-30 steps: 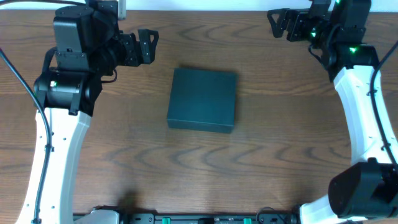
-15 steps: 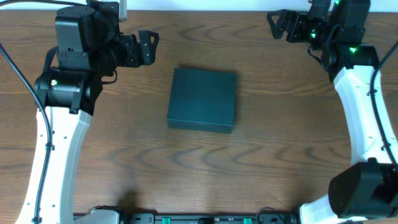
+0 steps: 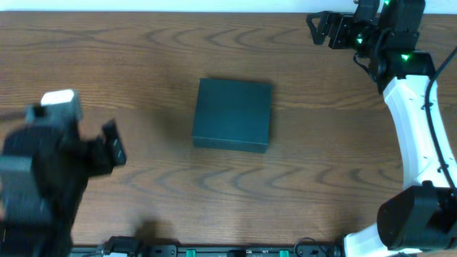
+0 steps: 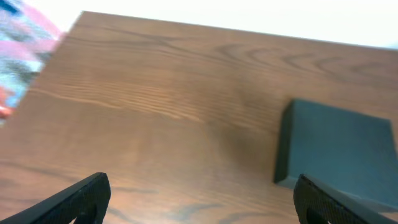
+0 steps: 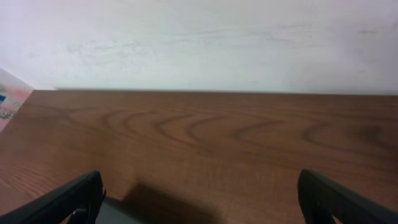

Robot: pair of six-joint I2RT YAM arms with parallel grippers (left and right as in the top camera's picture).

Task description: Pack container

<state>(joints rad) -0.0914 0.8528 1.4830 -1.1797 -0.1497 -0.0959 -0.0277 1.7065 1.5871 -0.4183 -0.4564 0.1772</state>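
Swung away from the far left corner it occupied a second ago, the left arm now appears as a motion-blurred dark shape at the near left edge of the brown wood-grain surface (image 3: 143, 57), its left gripper (image 3: 113, 144) pointing toward the middle. Unmoved over that second, the matte dark teal-black rectangular cardboard container (image 3: 233, 114) lies flat with its lid closed at the centre of the surface, well apart from both arms. Seen from the left wrist camera, the left gripper (image 4: 202, 200) stands wide, its two black fingertips at the bottom corners with only bare wood between them, and the container (image 4: 339, 146) lies ahead and to the right. At the far right corner, the right gripper (image 3: 318, 25) holds its earlier place, also spread wide with nothing in it, facing left along the back edge. A blurred pink and red patch (image 4: 25, 43) shows beyond the surface's left edge; what it is cannot be told.
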